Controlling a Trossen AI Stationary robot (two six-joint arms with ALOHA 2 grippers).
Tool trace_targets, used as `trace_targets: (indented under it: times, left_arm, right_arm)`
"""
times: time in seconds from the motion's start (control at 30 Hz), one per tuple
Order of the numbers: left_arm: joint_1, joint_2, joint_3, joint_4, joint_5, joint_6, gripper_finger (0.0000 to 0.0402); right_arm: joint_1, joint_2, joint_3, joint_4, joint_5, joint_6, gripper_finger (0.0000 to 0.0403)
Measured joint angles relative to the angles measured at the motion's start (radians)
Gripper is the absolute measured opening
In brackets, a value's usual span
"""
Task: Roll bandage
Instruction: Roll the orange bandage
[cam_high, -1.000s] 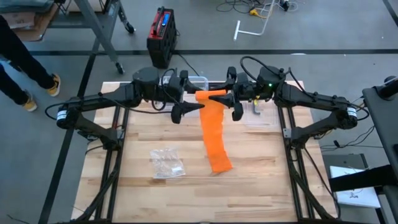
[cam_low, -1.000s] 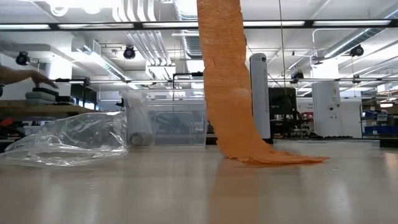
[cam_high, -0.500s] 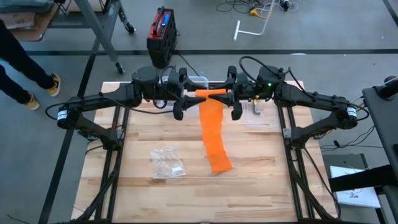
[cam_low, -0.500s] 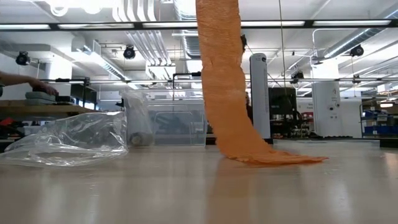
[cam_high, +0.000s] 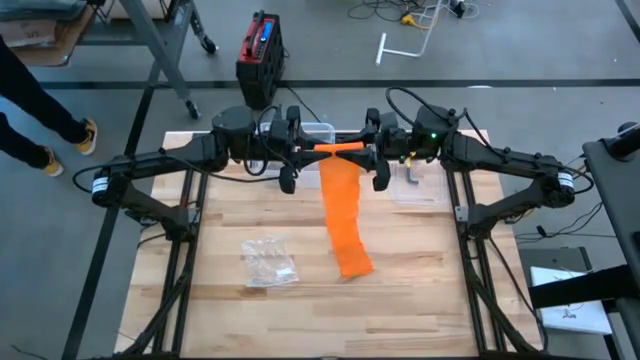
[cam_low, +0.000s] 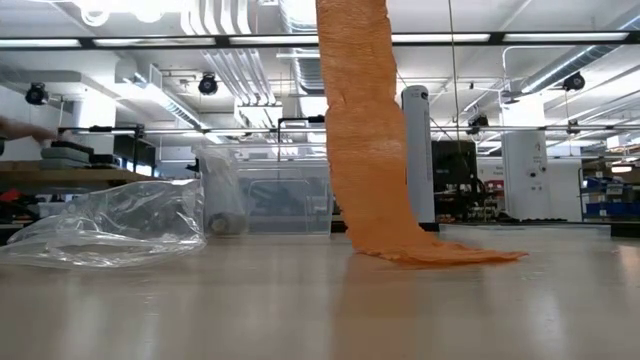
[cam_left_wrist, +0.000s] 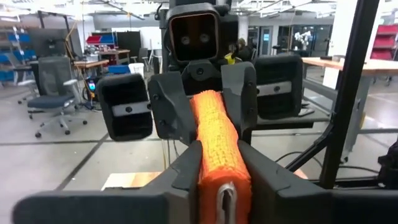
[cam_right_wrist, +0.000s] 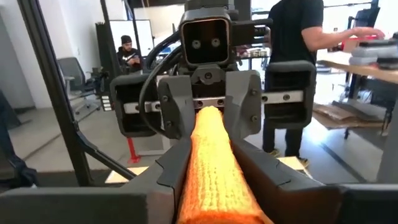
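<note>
Over the last second the left gripper (cam_high: 306, 152) has moved in from just beside the bandage (cam_high: 343, 205) and closed its fingers onto the rolled top end, where a second ago it stood open and a little off to the side. That means both ends of the roll are now pinched, so the arms look ready for another turn of winding; the roll is probably only partly made, since most of the strip is still loose. In the left wrist view the left gripper's two dark fingers (cam_left_wrist: 186, 171) press against either side of the orange roll, narrowed down to the roll's own thickness and no wider. The right gripper (cam_high: 366, 150) faces it from the other end, and the right wrist view shows its fingers (cam_right_wrist: 163, 168) likewise clamped on the roll, held about as narrow. The bandage is lifted above the far middle of the wooden table (cam_high: 230, 300): its rolled part runs level between the two grippers, and the unrolled length hangs down and trails toward the near side, its free end lying crumpled on the tabletop. A clear plastic bag (cam_high: 268, 262) lies on the table well apart to the left, and a clear plastic box (cam_low: 280, 200) sits at the far edge behind the arms.
</note>
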Motion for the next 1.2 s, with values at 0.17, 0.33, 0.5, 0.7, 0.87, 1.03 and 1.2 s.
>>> trace_targets:
  times: [0.17, 0.33, 0.5, 0.7, 0.87, 1.03, 1.2]
  left_arm:
    - [0.000, -0.001, 0.000, -0.002, -0.001, 0.066, 0.0049]
    - [-0.006, -0.009, 0.000, 0.016, -0.002, 0.120, 0.0050]
    - [-0.019, -0.011, 0.000, 0.018, -0.008, 0.181, 0.0050]
    - [-0.021, -0.011, 0.000, -0.016, -0.041, 0.255, 0.0050]
    - [-0.021, -0.012, 0.000, -0.051, -0.089, 0.337, 0.0051]
    - [-0.021, -0.018, 0.000, -0.058, -0.086, 0.347, 0.0051]
    - [-0.021, -0.028, 0.000, -0.077, -0.078, 0.357, 0.0051]
  right_arm:
    - [-0.001, 0.000, 0.000, 0.002, -0.001, 0.205, 0.0130]
    - [0.000, -0.002, 0.000, 0.005, -0.003, 0.358, 0.0178]
    - [0.000, -0.001, 0.000, 0.001, -0.006, 0.412, 0.0215]
    - [0.000, -0.001, 0.000, 0.002, -0.004, 0.415, 0.0231]
    - [-0.001, 0.000, 0.000, -0.004, 0.001, 0.413, 0.0225]
    - [-0.001, 0.000, 0.000, -0.006, 0.000, 0.392, 0.0220]
    - [0.000, 0.000, 0.000, -0.006, -0.004, 0.391, 0.0226]
